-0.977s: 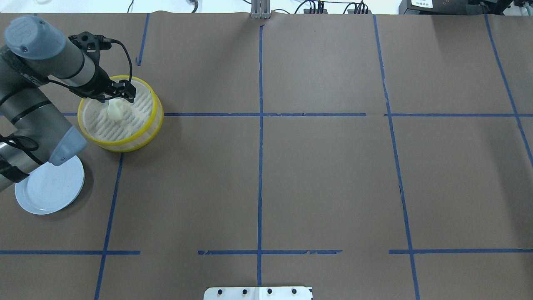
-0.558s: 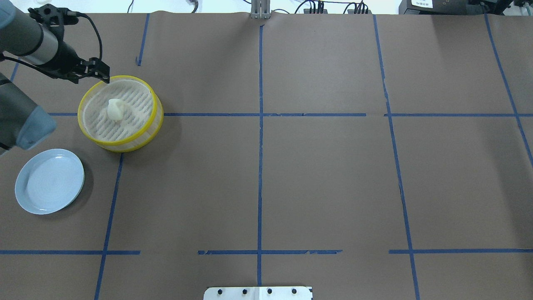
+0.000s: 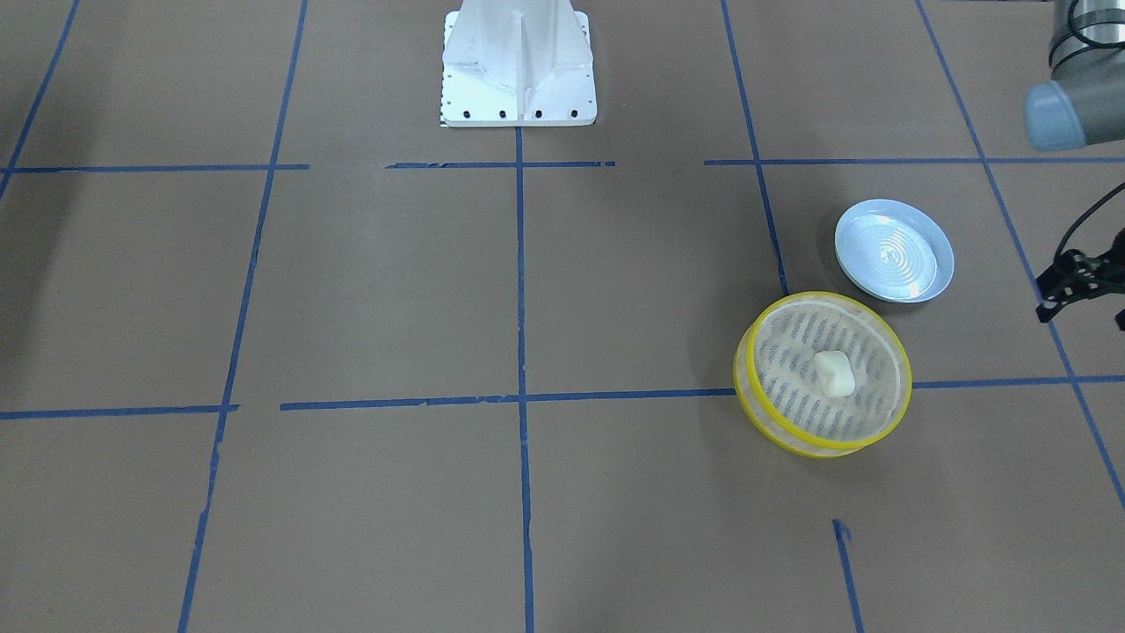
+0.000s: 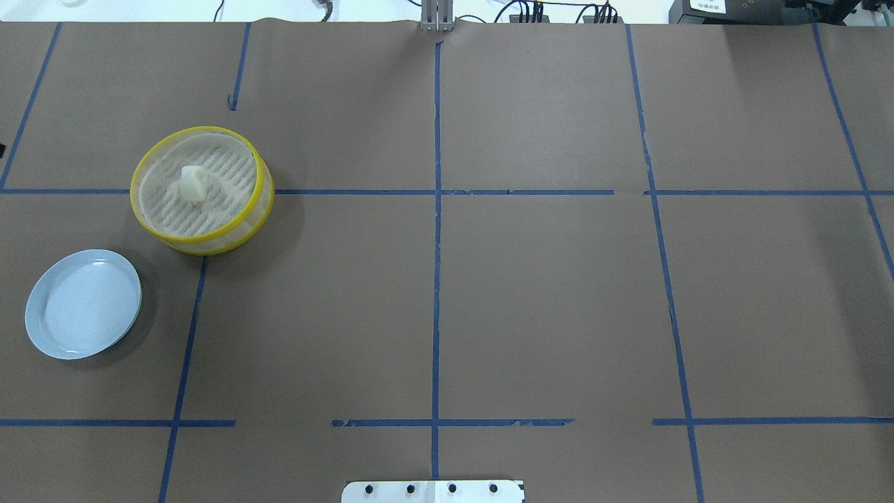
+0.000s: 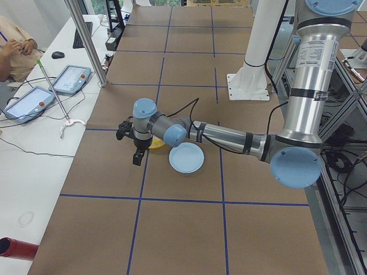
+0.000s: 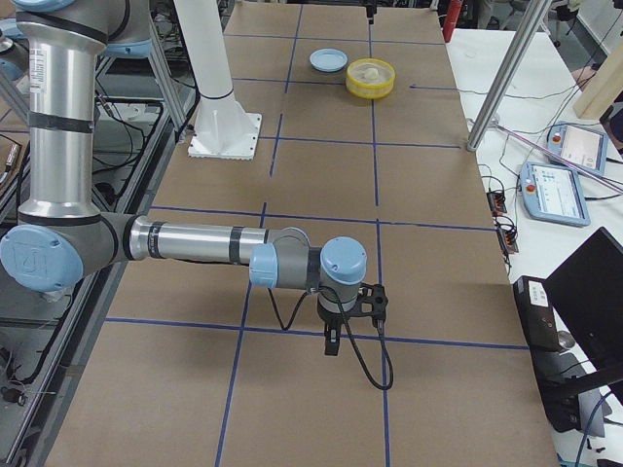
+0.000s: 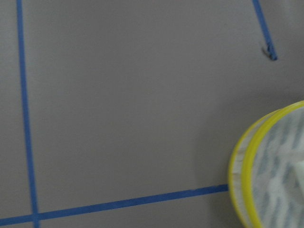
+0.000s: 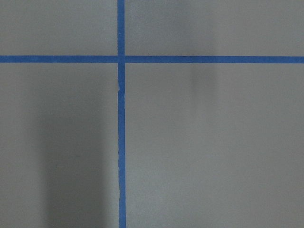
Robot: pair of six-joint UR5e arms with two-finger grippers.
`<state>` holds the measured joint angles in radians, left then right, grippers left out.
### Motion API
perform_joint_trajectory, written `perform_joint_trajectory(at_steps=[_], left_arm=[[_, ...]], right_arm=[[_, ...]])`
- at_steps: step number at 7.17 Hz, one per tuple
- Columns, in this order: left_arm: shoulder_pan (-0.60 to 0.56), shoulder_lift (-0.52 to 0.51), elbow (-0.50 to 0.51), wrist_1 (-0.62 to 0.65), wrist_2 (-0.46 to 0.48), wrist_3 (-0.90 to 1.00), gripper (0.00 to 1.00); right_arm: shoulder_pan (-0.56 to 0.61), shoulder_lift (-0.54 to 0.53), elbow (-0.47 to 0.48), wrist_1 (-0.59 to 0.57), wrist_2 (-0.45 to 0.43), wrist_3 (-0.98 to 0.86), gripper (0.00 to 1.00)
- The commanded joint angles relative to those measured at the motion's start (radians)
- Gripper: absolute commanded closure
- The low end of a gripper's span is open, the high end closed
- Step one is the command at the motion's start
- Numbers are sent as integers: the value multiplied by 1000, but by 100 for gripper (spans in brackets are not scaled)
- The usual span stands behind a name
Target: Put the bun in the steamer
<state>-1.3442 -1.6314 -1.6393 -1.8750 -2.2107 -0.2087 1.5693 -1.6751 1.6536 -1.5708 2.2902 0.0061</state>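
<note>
— Where is the bun, camera by camera?

— Front camera: the bun [image 3: 833, 372] lies on the slotted floor of the steamer [image 3: 743, 374], about the middle and clear of the wall. A bare plate [image 3: 894, 251] sits just beside the steamer, on my base's side. My left jaws hang out to my left of the steamer, well apart from it. The frame edge cuts them, but the two tips I see stand apart with nothing between them.

— Overhead?

— The bun is inside the steamer there too, a little off centre.

— The side cameras?

— From the left end, my left jaws hover over the counter [image 5: 103, 166] beside the steamer, and my arm hides most of it. From the right end, the steamer is far and small, with the bun a pale spot inside. My right jaws hang well away from it, and they are wide open.

— Wrists?

— The left wrist is blurred and shows the steamer's yellow rim and part of its slotted floor in a corner, with counter and tape around. The right wrist shows counter and tape [image 8: 121, 142], nothing else.

— And if you had to lift the bun?

— I judge it light, soft and easily dented, perhaps slightly tacky. I'd come straight down inside the rim and close gently across its narrower middle, not its ends. The steamer looks light too, so a nudge on its wall would likely slide it.
</note>
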Motion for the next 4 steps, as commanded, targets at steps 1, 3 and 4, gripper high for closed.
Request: perform_joint_trajectory(at_steps=[1, 3, 4], left_arm=[[-166, 119, 10, 8, -104, 245, 5], [-237, 147, -51, 147, -107, 307, 5], [-237, 147, -82, 180, -110, 305, 1]], right_arm=[[0, 0, 0, 0, 0, 0, 0], [0, 0, 0, 0, 0, 0, 0], [0, 0, 0, 0, 0, 0, 0]])
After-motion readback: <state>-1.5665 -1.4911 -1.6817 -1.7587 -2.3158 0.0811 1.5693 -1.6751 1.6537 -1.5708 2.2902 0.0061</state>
